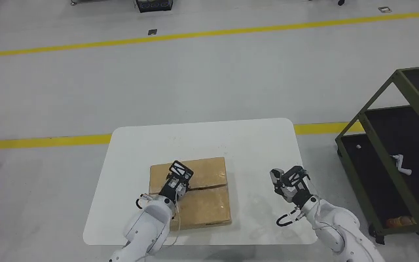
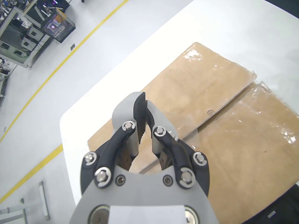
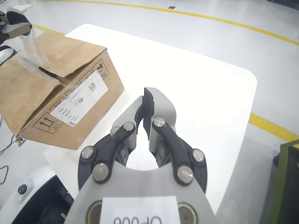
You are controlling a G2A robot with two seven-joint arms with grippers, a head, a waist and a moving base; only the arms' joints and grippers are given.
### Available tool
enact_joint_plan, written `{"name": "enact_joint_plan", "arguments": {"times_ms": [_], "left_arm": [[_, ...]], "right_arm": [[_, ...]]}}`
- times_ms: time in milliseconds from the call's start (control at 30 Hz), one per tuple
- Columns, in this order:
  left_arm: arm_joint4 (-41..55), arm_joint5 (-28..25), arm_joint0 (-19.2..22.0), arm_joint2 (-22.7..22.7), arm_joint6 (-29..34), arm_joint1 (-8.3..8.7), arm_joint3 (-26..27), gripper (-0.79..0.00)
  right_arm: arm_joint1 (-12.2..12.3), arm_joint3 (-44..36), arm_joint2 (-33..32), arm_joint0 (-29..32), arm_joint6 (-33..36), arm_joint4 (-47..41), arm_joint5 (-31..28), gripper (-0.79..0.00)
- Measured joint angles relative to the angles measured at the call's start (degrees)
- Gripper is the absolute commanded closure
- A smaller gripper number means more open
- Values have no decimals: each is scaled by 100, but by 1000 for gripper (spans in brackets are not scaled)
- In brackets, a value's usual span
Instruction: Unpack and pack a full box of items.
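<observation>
Peeling cleanly wants the left pincer (image 2: 143,109), clamped on the clear tape strip (image 3: 35,47), pulling low along the cardboard box (image 1: 204,171) seam; right pincer (image 3: 146,104) closed, empty.

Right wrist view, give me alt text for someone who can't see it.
The left gripper pinches a strip of clear tape stretched up from the top of a cardboard box on a white table. The box's top flaps stand slightly apart. The right gripper hangs shut over the table beside the box.
</observation>
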State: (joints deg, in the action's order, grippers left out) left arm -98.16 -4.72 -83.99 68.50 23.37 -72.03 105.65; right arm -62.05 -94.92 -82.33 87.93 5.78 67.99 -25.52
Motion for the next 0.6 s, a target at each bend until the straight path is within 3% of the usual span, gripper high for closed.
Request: {"name": "enact_joint_plan", "arguments": {"times_ms": [400,467,500,600], "left_arm": [[-17,-13,-591,1051,93,120,657,0],[151,-20,-652,1057,115,112,688,-360],[266,-26,-677,1024,138,104,677,-785],[585,-21,-678,829,162,65,571,-785]], "right_arm": [[-25,36,252,-162,-27,135,-133,0],[-27,47,267,-178,-27,154,-135,0],[-27,55,271,-186,-27,166,-136,0],[-26,97,267,-197,-27,183,-130,0]]}}
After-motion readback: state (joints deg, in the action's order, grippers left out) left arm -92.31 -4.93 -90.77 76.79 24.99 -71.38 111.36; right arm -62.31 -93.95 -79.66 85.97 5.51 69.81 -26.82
